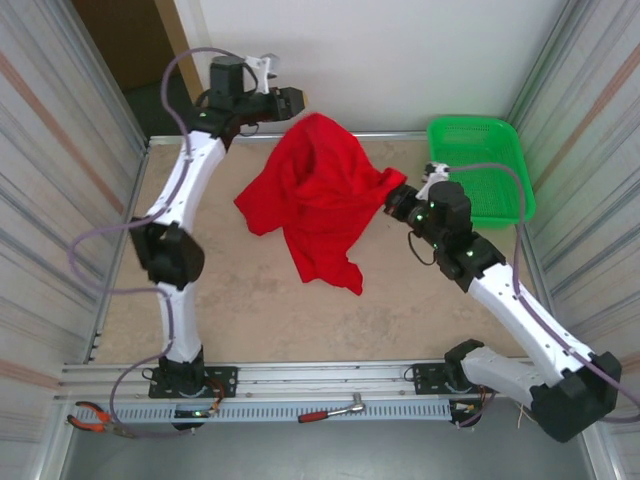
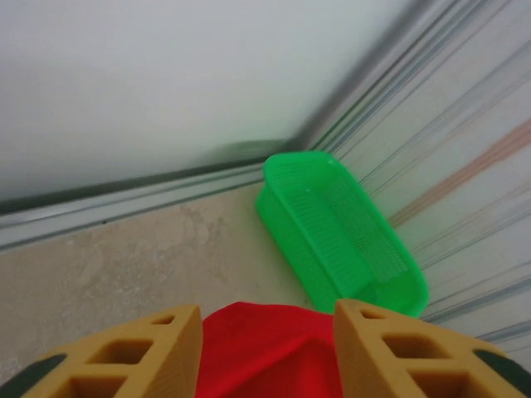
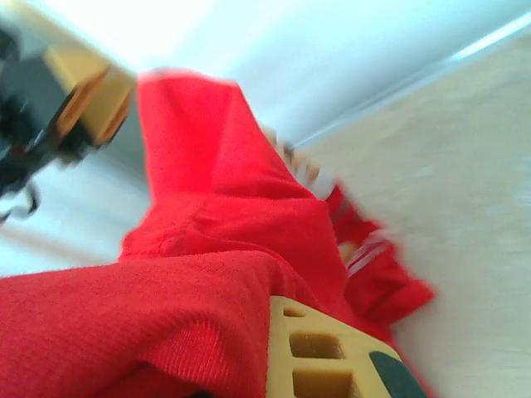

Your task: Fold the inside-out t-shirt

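Over the far middle of the counter (image 1: 250, 300), strung up between both arms: shirt (image 1: 320, 195), bright red, peaked close to the far edge and sagging down toward the right edge. Lower folds and one tail trailing onto the counter toward its middle, well apart from the near edge. At the peak, left fingers (image 2: 158, 352) parted, red cloth lying between them, seemingly loose rather than pinched, though hard to tell for sure. At the right-hand end of the cloth, right fingers (image 3: 323, 348) closed tight on a bunched fold, near the basket (image 1: 485, 160) in the far right corner. Judged from the drape: light, limp, no stiffness at all, so bound to slump into a heap once let go and to follow any pull with a lag. Ribbed knit surface, not slippery, easy to pinch, yet prone to giving up two layers at once. Nothing fragile here; only a risk of stretching, or of dragging the whole garment instead of one edge. Best holds, probably: hem corners or shoulder seams, thicker and easier to find than plain panel. Better to avoid mid-panel pinches, likely to raise a tent and not an edge. Before any fold, probably needs laying flat first, spread by two opposite corners, then taking along one edge with both sets of fingers.
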Controlling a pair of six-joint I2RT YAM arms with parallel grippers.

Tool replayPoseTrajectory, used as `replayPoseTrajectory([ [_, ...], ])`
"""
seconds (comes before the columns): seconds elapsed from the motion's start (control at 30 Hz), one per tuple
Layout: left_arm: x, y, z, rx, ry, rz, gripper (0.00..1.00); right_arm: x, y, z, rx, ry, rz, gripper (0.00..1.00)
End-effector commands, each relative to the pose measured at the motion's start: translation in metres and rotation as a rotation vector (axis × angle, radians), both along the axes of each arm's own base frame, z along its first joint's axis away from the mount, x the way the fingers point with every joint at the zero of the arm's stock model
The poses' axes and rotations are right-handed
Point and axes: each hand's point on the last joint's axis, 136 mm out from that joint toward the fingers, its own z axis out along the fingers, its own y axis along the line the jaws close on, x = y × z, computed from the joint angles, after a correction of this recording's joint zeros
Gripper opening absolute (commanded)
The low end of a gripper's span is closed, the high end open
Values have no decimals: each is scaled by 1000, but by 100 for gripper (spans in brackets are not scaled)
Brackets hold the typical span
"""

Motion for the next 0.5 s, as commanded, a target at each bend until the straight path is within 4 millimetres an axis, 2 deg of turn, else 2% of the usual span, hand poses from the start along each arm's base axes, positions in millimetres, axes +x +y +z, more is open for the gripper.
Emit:
replayPoseTrajectory([
  [0.0,-18,-10,23,-38,8,-50,50,31,-30,-13,66,31,-98,0],
  [0.07,-36,-7,17,-19,19,-45,55,45,-37,-23,55,53,-93,0],
  [0.13,-60,-1,0,4,50,-21,59,56,-40,-28,47,69,-75,0],
  [0.23,-106,9,-40,18,124,16,60,64,-37,-31,25,72,-48,0],
  [0.37,-169,13,-124,151,264,77,61,67,-35,-26,10,60,-33,0],
  [0.47,-200,11,-181,257,369,100,61,64,-35,-21,-2,56,-24,0],
])
